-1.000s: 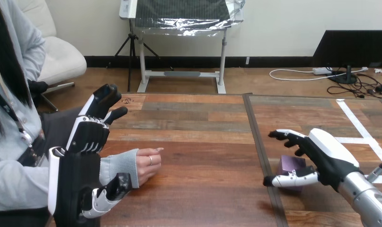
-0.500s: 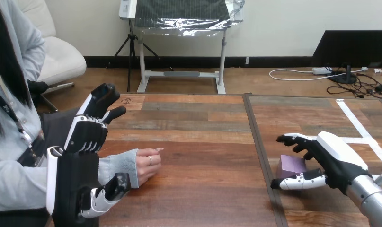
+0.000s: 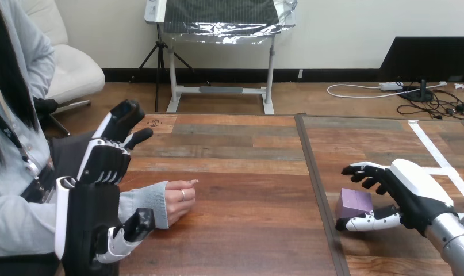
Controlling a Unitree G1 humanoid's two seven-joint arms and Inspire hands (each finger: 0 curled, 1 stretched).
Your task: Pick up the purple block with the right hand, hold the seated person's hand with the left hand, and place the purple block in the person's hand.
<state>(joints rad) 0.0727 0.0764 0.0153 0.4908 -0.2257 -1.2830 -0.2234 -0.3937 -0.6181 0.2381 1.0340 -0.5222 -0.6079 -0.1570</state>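
Observation:
A small purple block (image 3: 355,203) rests on the wooden table (image 3: 241,172) right of its centre seam. My right hand (image 3: 410,192) sits just right of the block, open, its fingers spread above the block's far side and its thumb along the near side, not closed on it. My left hand (image 3: 106,167) is raised at the view's left with straight fingers pointing up, open. The person's hand (image 3: 179,198), loosely curled, lies on the table just right of my left hand; my left thumb (image 3: 131,230) hangs by the person's grey sleeve without gripping it.
A dark seam (image 3: 315,190) runs front to back across the table just left of the block. White tape lines (image 3: 439,155) mark the table's right part. The person sits at the left edge.
My right hand has slid right and slightly toward me, away from over the block, which now shows more fully. The left hand and the person's hand have barely moved.

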